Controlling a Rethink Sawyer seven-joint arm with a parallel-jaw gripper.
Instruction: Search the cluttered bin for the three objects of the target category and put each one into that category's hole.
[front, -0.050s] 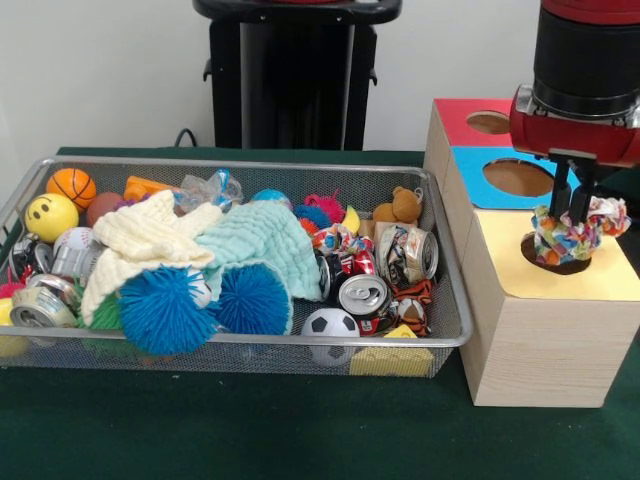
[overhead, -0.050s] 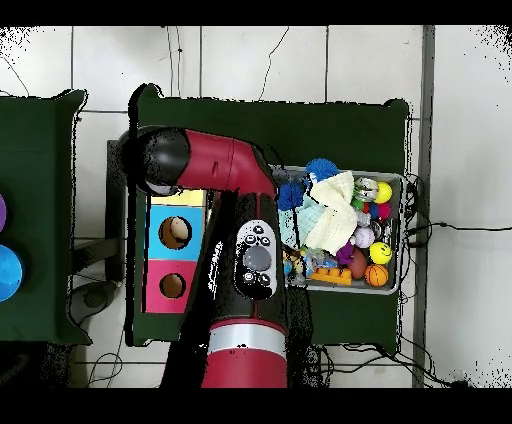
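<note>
My gripper (front, -0.050s: 570, 212) hangs over the yellow end of the wooden box (front, -0.050s: 540, 340), shut on a colourful patterned cloth (front, -0.050s: 606, 216). The cloth bunches around the fingers and droops right above the yellow hole (front, -0.050s: 548, 264). The blue hole (front, -0.050s: 517, 177) and red hole (front, -0.050s: 488, 122) lie behind it. In the overhead view the red arm (overhead, -0.050s: 240, 200) covers the gripper and the yellow end of the box (overhead, -0.050s: 172, 250). In the wire bin (front, -0.050s: 240, 165) lie a pale yellow cloth (front, -0.050s: 150, 240) and a mint cloth (front, -0.050s: 262, 245).
The bin also holds two blue spiky balls (front, -0.050s: 160, 310), crushed cans (front, -0.050s: 362, 296), a small football (front, -0.050s: 330, 325), a basketball (front, -0.050s: 72, 186), a smiley ball (front, -0.050s: 50, 216) and a teddy (front, -0.050s: 400, 208). From above the bin (overhead, -0.050s: 400, 235) sits right of the arm.
</note>
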